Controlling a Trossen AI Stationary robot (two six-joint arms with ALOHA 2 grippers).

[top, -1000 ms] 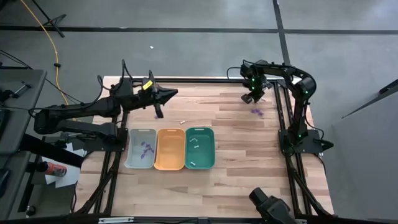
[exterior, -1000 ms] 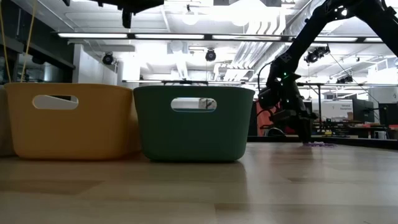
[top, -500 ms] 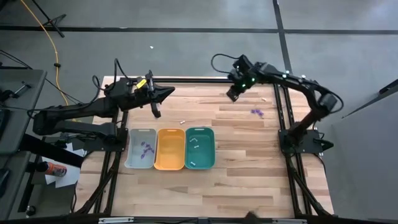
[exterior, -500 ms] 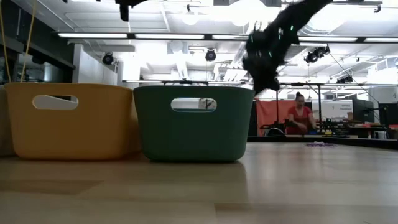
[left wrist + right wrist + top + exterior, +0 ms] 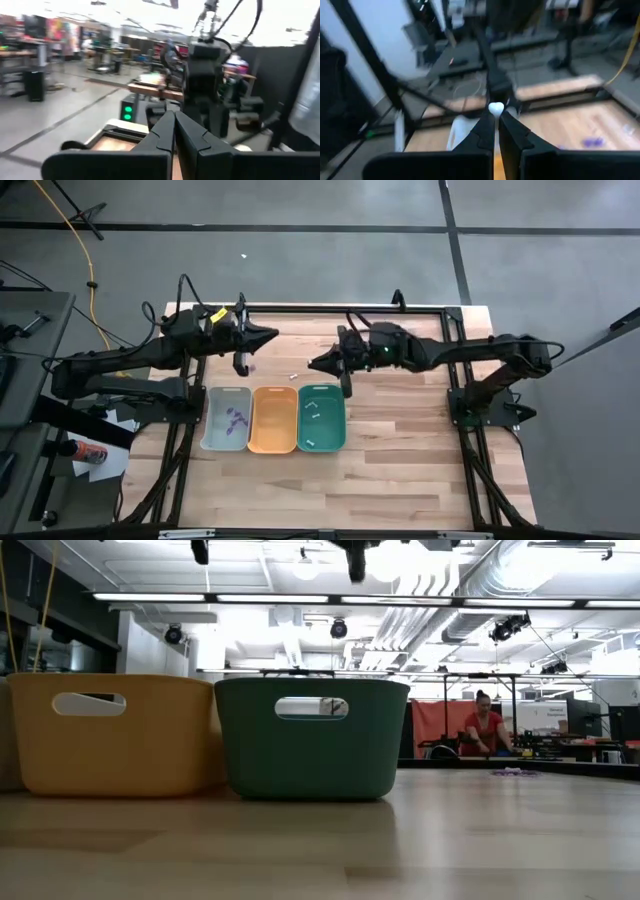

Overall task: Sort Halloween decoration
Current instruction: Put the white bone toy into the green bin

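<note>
Right gripper [image 5: 318, 364] hangs above the wooden table [image 5: 400, 430], just beyond the far rim of the teal tray [image 5: 321, 418], its fingers pinched together on a small white piece [image 5: 495, 108] that shows at their tips in the right wrist view. Left gripper [image 5: 268, 333] is raised near the table's far left side, beyond the grey tray [image 5: 226, 419], fingers pressed shut with nothing seen between them.

Three trays sit side by side: grey, orange [image 5: 273, 419], teal. Purple pieces [image 5: 235, 418] lie in the grey tray, and white stick-like pieces [image 5: 313, 413] lie in the teal one. One white stick [image 5: 294, 376] rests on the bare wood between the two grippers, and a purple piece [image 5: 250, 366] lies near the left gripper. In the low view another purple cluster [image 5: 514, 772] lies far across the table, and a person in red [image 5: 485, 725] sits in the room behind.
</note>
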